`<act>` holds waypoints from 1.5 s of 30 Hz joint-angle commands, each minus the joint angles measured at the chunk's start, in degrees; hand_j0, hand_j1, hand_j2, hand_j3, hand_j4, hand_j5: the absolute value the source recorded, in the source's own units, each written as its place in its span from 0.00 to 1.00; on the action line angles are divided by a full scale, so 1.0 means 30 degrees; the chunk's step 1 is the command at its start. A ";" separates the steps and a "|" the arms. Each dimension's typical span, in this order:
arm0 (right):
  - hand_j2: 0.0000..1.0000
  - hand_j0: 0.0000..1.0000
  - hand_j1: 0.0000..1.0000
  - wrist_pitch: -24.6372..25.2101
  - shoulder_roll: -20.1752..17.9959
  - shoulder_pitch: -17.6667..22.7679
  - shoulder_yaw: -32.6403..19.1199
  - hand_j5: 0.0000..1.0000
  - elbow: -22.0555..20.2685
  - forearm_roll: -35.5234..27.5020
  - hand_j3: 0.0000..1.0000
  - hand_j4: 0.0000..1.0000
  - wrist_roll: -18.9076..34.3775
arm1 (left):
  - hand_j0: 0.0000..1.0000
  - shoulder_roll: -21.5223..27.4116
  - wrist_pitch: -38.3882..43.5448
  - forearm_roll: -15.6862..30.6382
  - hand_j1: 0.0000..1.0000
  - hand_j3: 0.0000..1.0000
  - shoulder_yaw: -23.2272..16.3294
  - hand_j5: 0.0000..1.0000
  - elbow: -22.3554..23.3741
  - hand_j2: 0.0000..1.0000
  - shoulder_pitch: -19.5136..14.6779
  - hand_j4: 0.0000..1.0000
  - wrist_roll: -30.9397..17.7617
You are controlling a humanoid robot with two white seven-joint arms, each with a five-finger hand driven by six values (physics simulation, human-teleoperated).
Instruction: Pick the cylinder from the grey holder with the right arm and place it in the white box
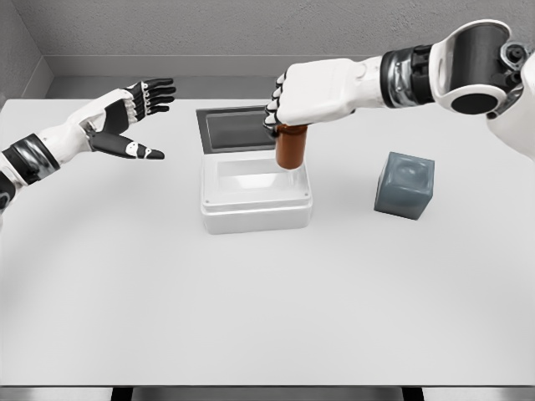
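Note:
My right hand (288, 109) is shut on the top of a brown cylinder (291, 148), which hangs upright over the right part of the white box (255, 209). The cylinder's lower end sits at about the level of the box's rim. The box is open, its dark-lined lid (235, 129) standing behind it. The grey holder (405, 185) is a cube to the right of the box, with nothing in it. My left hand (125, 121) hovers at the upper left, fingers spread, holding nothing.
Everything stands on a white table (267, 317) with grey walls behind it. The table's front edge runs along the bottom of the view.

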 commanded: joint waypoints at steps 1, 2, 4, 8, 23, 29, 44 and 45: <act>0.56 0.56 0.56 0.0052 0.0143 0.0000 -0.0001 0.56 0.0364 0.0025 0.56 0.56 -0.0002 | 1.00 0.0004 0.0005 0.0115 1.00 1.00 0.0017 1.00 -0.0021 1.00 0.0000 1.00 0.0000; 0.56 0.56 0.56 0.0052 0.0173 -0.0029 -0.0001 0.56 0.0511 0.0025 0.56 0.56 -0.0002 | 1.00 0.0004 0.0005 0.0115 1.00 1.00 -0.0012 1.00 0.0008 1.00 0.0000 1.00 0.0000; 0.56 0.56 0.56 0.0052 0.0290 -0.0029 -0.0001 0.56 0.0716 0.0025 0.56 0.56 -0.0002 | 1.00 0.0004 0.0005 0.0115 1.00 1.00 0.0017 1.00 0.0008 1.00 0.0000 1.00 0.0000; 0.57 0.57 0.57 0.0052 0.0407 0.0000 -0.0030 0.57 0.0746 0.0025 0.57 0.57 -0.0002 | 1.00 -0.0025 0.0005 0.0115 1.00 1.00 -0.0012 1.00 0.0008 1.00 0.0000 1.00 0.0000; 0.64 0.64 0.64 0.0052 0.0963 0.0029 -0.0001 0.64 0.1800 0.0172 0.64 0.64 -0.0002 | 1.00 -0.0172 0.0005 0.0086 1.00 1.00 0.0017 1.00 0.0008 1.00 -0.0030 1.00 0.0000; 1.00 1.00 1.00 0.0052 0.0993 0.0088 -0.0089 1.00 0.1742 0.0172 1.00 1.00 -0.0002 | 1.00 -0.0172 0.0005 0.0086 1.00 1.00 0.0017 1.00 0.0037 1.00 -0.0059 1.00 0.0000; 1.00 1.00 1.00 0.0052 -0.6975 0.2577 -0.5068 1.00 -0.4909 -0.4777 1.00 1.00 -0.0002 | 1.00 -0.1988 0.0034 -0.0031 1.00 1.00 -0.0042 1.00 0.0037 1.00 -0.0556 1.00 0.0000; 1.00 1.00 1.00 0.0052 -0.7355 0.3599 -0.6382 1.00 -0.4909 -0.5918 1.00 1.00 -0.0002 | 1.00 -0.2017 0.0034 -0.0031 1.00 1.00 -0.0042 1.00 0.0037 1.00 -0.0586 1.00 0.0000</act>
